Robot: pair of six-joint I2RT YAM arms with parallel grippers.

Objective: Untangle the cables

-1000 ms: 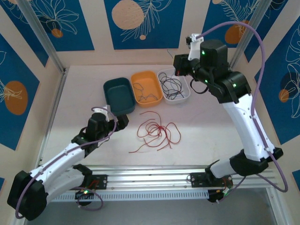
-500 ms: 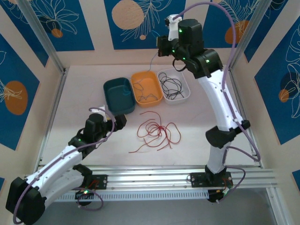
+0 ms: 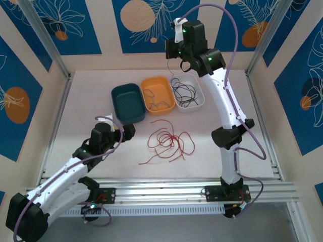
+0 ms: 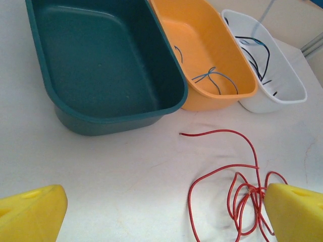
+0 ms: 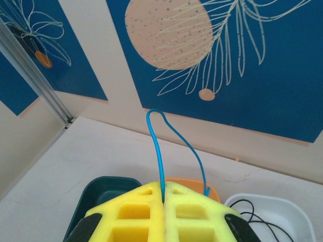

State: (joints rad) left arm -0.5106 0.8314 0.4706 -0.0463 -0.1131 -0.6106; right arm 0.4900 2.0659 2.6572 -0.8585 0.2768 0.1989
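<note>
Right gripper (image 5: 163, 190), at upper centre of the top view, had its yellow jaws pressed together, pinching a blue cable (image 5: 160, 146) that looped out beyond them. Left gripper (image 4: 164, 206), at lower left, had its jaws spread wide with nothing between them. Red cables (image 3: 169, 142) lay tangled on the table (image 3: 86, 101) at centre frame, just below the teal tray (image 3: 126, 101), orange tray (image 3: 160, 83) and white tray (image 3: 189, 109). Black cables (image 3: 182, 93) lay in the white tray.
</note>
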